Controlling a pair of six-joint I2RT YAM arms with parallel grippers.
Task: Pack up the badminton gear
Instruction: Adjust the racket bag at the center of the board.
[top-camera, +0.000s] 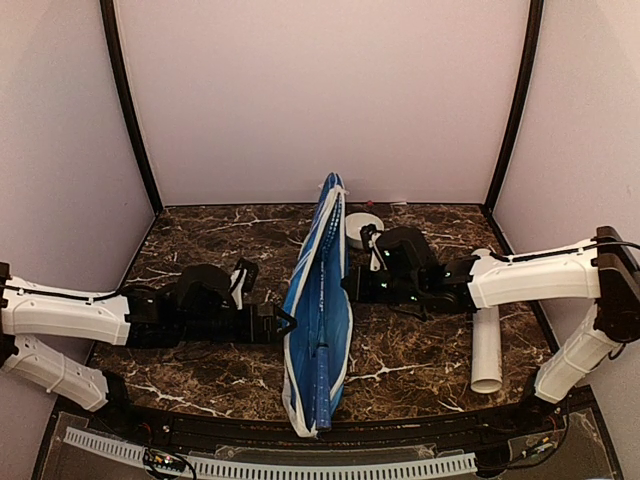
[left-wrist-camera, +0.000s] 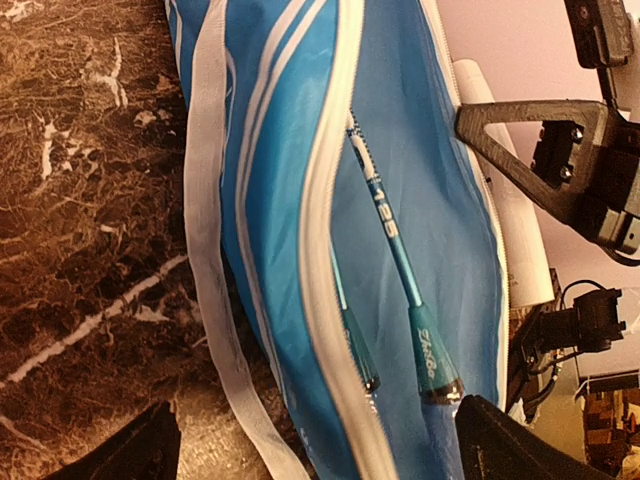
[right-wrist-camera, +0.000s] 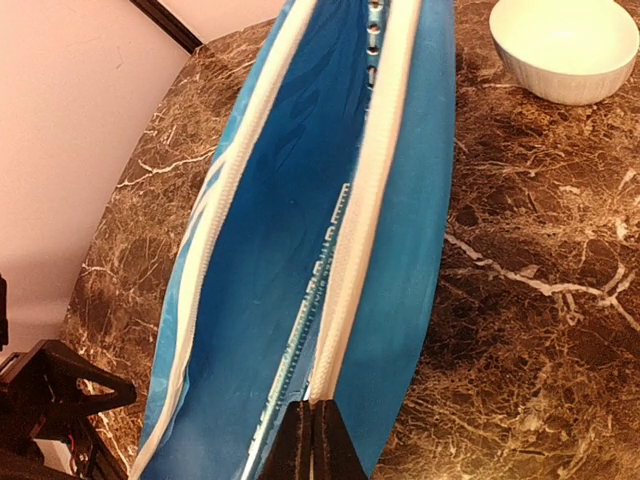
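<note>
Cover (top-camera: 318, 320): I see it blue, white-trimmed, zip gaping | rackets (left-wrist-camera: 400, 270) inside cover, handles showing | left gripper (top-camera: 288, 322) spread wide, empty, beside cover's left flank | right gripper (right-wrist-camera: 312, 440) pinched tight on cover's right trim | tube (top-camera: 487, 345) right of cover

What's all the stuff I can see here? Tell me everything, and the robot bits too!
racket cover: one, blue with white trim, middle of the table, unzipped.
rackets: two, blue, inside the cover.
tube: one, white, lying at the table's right side.
bowl: one, white, far side, right of the cover.
table: one, dark brown marble.
left gripper: one, black, open, at the cover's left side.
right gripper: one, black, shut on the cover's white edge.
</note>
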